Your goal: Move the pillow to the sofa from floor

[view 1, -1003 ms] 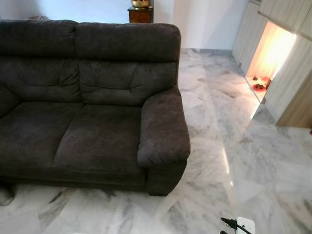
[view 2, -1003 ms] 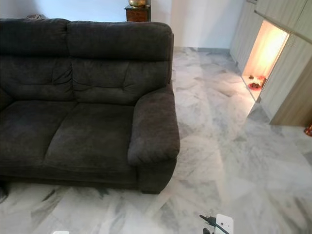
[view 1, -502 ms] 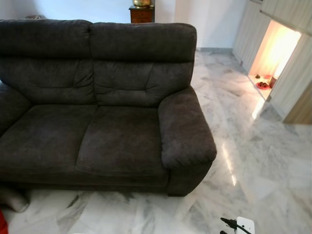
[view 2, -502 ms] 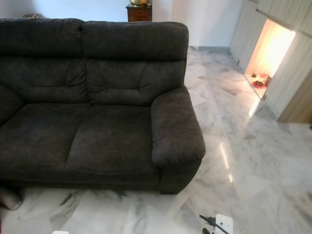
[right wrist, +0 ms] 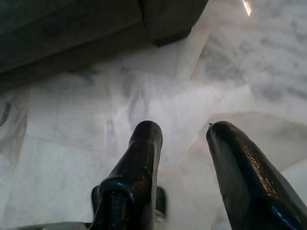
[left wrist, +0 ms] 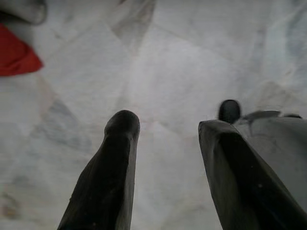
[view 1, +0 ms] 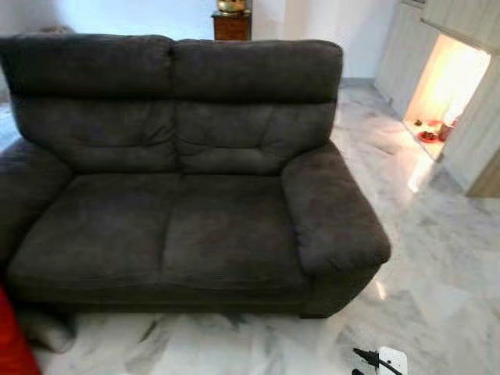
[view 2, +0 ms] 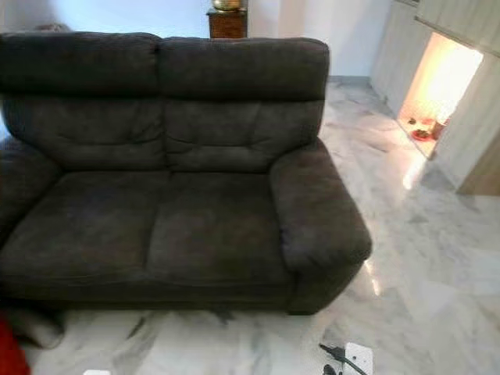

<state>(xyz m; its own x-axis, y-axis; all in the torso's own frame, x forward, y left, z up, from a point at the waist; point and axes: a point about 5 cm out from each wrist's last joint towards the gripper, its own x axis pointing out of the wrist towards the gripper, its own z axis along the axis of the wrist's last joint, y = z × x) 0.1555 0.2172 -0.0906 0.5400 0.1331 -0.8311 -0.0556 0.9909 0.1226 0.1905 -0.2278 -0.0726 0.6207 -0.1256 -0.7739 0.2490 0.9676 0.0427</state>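
A red pillow (view 1: 14, 340) lies on the marble floor at the lower left edge of the eye views, just in front of the sofa's left end. The dark grey two-seat sofa (view 1: 195, 226) stands ahead with bare seat cushions. My left gripper (left wrist: 165, 122) hangs open above the floor, and a corner of the red pillow (left wrist: 17, 55) lies some way beyond its fingers. My right gripper (right wrist: 184, 129) is also open over the floor, with the sofa's base (right wrist: 96, 28) beyond it. Neither holds anything.
A grey rounded object (view 1: 47, 332) lies on the floor by the sofa's left front corner, beside the pillow. Open marble floor (view 1: 437, 258) spreads to the right. A lit niche (view 1: 441, 86) sits in the right wall. A wooden cabinet (view 1: 233, 25) stands behind the sofa.
The camera has turned left: the sofa has shifted right in the picture, its left arm has come into view, and the red pillow now appears at the lower left.
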